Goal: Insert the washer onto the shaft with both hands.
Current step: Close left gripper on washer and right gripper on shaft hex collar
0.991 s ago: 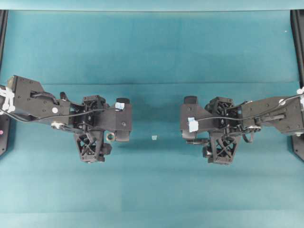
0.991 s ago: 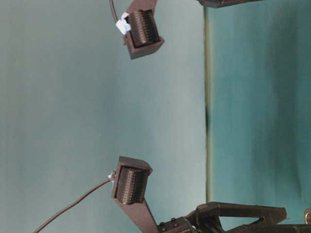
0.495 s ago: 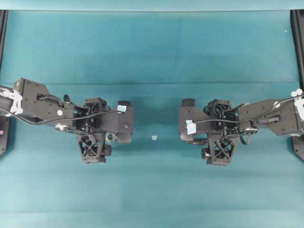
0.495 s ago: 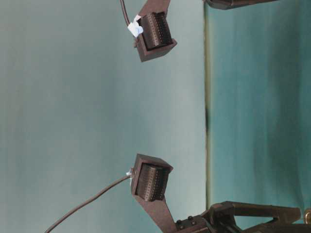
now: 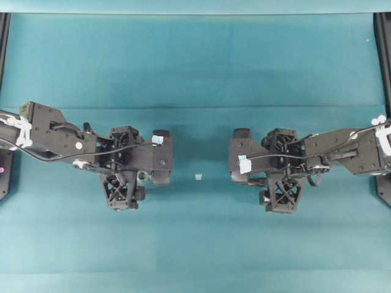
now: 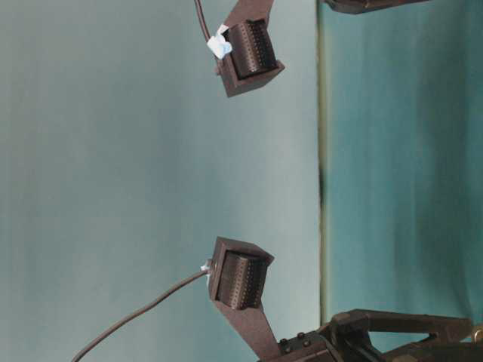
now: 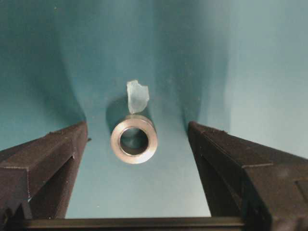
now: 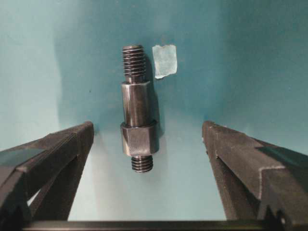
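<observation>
The washer (image 7: 134, 138), a small grey metal ring, lies flat on the teal mat with its hole facing up, just below a pale tape scrap (image 7: 137, 96). My left gripper (image 7: 137, 127) is open above it, one finger on each side, not touching. The washer shows faintly in the overhead view (image 5: 142, 176). The shaft (image 8: 137, 115), a dark stepped cylinder with threaded ends, lies on its side next to a tape square (image 8: 164, 61). My right gripper (image 8: 148, 126) is open, and its fingers straddle the shaft's near end without touching.
In the overhead view, the left gripper (image 5: 143, 177) and right gripper (image 5: 253, 181) face each other across a gap, with a small tape square (image 5: 198, 177) on the mat between them. Black rails (image 5: 382, 91) run along both side edges. The table-level view shows two black ribbed blocks (image 6: 240, 279).
Both arms have shifted slightly toward the middle and dropped lower toward the mat. The washer and shaft have not moved.
</observation>
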Controlling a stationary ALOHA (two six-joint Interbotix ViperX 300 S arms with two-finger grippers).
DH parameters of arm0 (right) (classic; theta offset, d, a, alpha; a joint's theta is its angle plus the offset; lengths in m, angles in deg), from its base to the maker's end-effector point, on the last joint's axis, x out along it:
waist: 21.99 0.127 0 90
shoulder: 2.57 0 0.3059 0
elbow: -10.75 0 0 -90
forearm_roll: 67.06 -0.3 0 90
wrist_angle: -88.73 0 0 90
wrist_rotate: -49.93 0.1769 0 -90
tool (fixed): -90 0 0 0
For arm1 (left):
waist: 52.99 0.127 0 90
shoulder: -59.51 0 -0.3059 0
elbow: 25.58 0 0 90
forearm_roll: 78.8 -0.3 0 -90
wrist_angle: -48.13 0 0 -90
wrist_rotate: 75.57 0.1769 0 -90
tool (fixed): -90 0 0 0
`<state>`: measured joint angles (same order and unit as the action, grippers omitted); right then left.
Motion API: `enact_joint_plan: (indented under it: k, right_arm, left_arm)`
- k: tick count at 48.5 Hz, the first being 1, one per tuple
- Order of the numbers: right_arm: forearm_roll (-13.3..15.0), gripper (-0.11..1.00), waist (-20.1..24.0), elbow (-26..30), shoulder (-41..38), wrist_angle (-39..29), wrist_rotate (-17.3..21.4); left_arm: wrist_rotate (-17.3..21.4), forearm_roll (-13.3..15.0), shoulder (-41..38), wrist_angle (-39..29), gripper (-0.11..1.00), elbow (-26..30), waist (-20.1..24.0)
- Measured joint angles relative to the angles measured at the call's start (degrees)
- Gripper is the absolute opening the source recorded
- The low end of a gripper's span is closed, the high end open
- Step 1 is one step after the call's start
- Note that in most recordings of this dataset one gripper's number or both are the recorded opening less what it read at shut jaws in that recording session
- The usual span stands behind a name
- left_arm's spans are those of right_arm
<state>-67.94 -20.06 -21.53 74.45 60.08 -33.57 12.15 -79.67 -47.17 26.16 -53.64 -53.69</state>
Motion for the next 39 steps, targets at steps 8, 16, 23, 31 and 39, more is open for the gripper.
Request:
enact_joint_plan:
  k: [8, 16, 23, 31, 39]
  right_arm:
    - [0.0, 0.93, 0.1, 0.0, 0.0, 0.0, 0.0]
    - [0.0, 0.93, 0.1, 0.0, 0.0, 0.1, 0.1]
    - [0.0, 0.93, 0.1, -0.1, 0.1, 0.0, 0.0]
    - [0.0, 0.93, 0.1, -0.4, 0.0, 0.0, 0.0]
    - [0.0, 0.93, 0.1, -0.4, 0.1, -0.1, 0.0]
  left_arm:
    - [0.2, 0.0, 0.0, -0.1, 0.89, 0.1, 0.4]
    - [0.2, 0.0, 0.0, -0.2, 0.89, 0.0, 0.7]
    - [0.1, 0.0, 0.0, -0.3, 0.89, 0.0, 0.7]
    - [0.1, 0.1, 0.0, -0.3, 0.89, 0.0, 0.6]
    - [0.1, 0.1, 0.1, -0.3, 0.89, -0.1, 0.6]
